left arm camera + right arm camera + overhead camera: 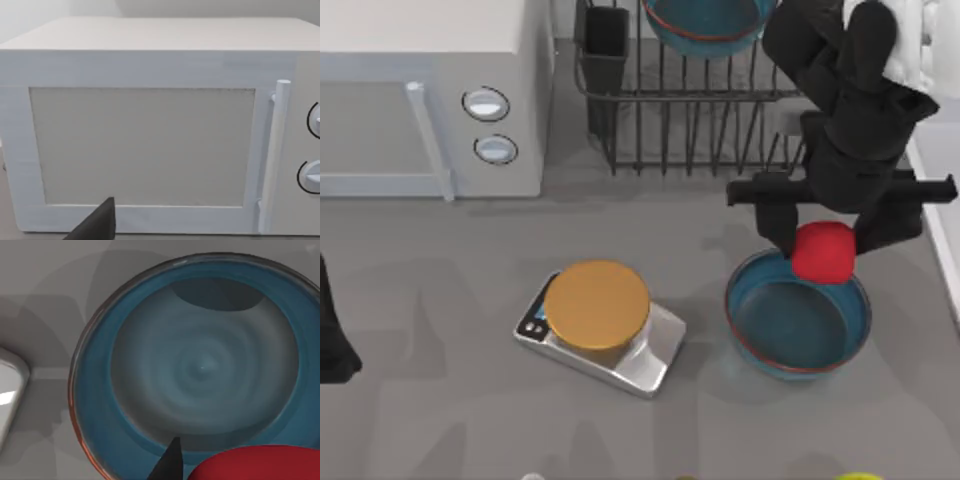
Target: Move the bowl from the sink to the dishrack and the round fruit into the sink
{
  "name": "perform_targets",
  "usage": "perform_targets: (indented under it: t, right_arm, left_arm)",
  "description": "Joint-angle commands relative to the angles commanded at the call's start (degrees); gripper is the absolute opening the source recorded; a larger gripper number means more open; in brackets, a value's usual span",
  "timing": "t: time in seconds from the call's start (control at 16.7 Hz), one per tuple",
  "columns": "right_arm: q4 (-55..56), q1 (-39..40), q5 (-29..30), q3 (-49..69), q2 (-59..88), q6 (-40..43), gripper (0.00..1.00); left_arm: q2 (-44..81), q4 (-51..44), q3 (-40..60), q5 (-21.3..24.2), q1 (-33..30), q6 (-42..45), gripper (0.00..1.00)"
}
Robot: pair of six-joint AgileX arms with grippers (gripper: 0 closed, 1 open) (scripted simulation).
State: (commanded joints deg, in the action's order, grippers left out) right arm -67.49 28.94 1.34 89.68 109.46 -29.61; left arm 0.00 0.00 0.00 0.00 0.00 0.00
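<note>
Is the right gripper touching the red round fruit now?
Touching: in the top view the right gripper has its dark fingers against both sides of the round fruit, held above the bowl.

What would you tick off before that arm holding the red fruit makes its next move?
1. Right gripper has the round fruit between its fingers: ok.
2. Fruit lifted above the bowl on the table: ok.
3. Other bowl already in the dishrack: ok.
4. Sink at the table's right edge, free inside: cannot tell.
5. Left arm parked at the left edge, out of the way: ok.
</note>
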Motion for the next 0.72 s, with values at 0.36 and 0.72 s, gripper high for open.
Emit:
perform_targets:
  t: [0.36,0.72]
  right_arm:
    - [16.28,-8.76,-4.76,-7.19,-1.94,3.96,0.00]
    - [52.58,-25.30,-13.49,-21.50,-6.73,11.63,0.00]
  left_arm:
    - [0.00,0.00,0.00,0.00,0.00,0.00,1.00]
    - [0.00,0.00,0.00,0.00,0.00,0.00,1.00]
